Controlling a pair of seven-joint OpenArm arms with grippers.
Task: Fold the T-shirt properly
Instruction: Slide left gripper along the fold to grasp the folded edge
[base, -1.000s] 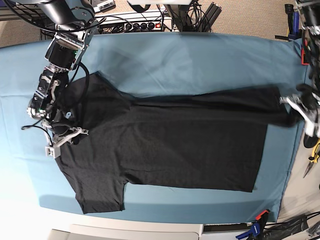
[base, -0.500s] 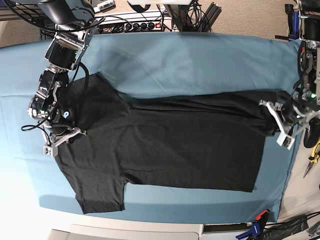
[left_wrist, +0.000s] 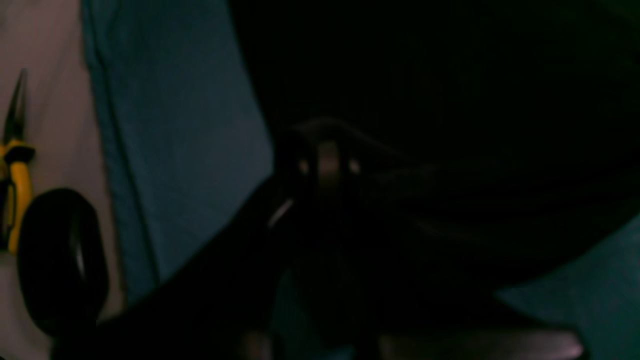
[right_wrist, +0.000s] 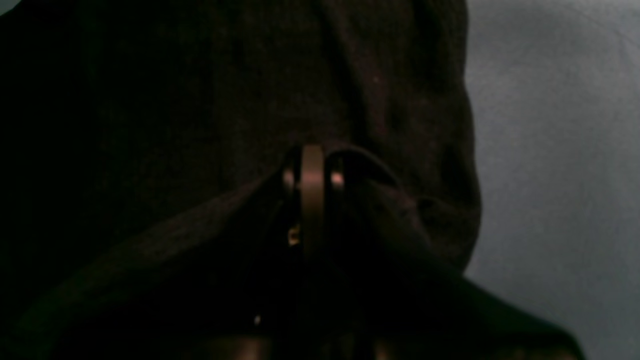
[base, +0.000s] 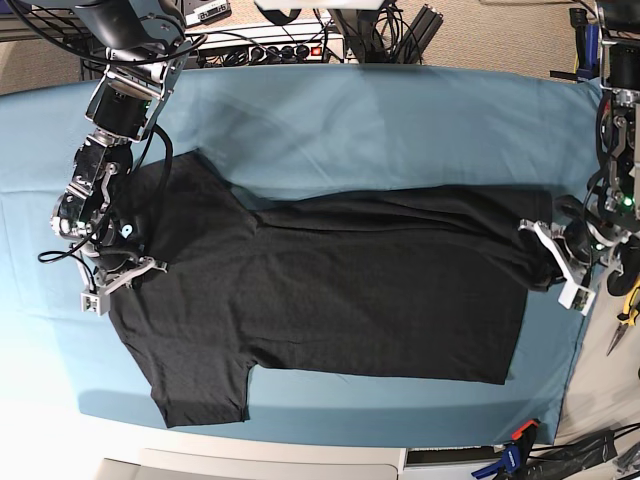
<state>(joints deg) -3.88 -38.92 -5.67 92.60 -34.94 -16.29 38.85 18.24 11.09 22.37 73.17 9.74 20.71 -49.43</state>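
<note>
- Looking down from the base view, you had the T-shirt (base: 340, 290) spread dark side up on the teal table cloth (base: 400, 130), its body running across the middle of the cloth.
- Your right gripper (base: 118, 275) sat at the shirt's collar end, beside the upper sleeve, fingers clamped tight on a pinch of the black fabric.
- From the right wrist view you could see that gripper (right_wrist: 312, 175) with its jaws pressed together and shirt cloth (right_wrist: 225, 100) draped and bunched around them.
- Your left gripper (base: 562, 268) was at the opposite, hem end of the shirt, at its far corner, likewise clenched on the fabric; that corner was pulled into folds toward it.
- From the left wrist view, very dim, your gripper (left_wrist: 327, 167) showed closed jaws with dark cloth (left_wrist: 450, 125) against them.
- Beyond the hem end, off the cloth's edge, yellow-handled pliers (base: 627, 305) lay on the bench.
- The lower sleeve (base: 200, 385) lay flat near the cloth's near edge.
</note>
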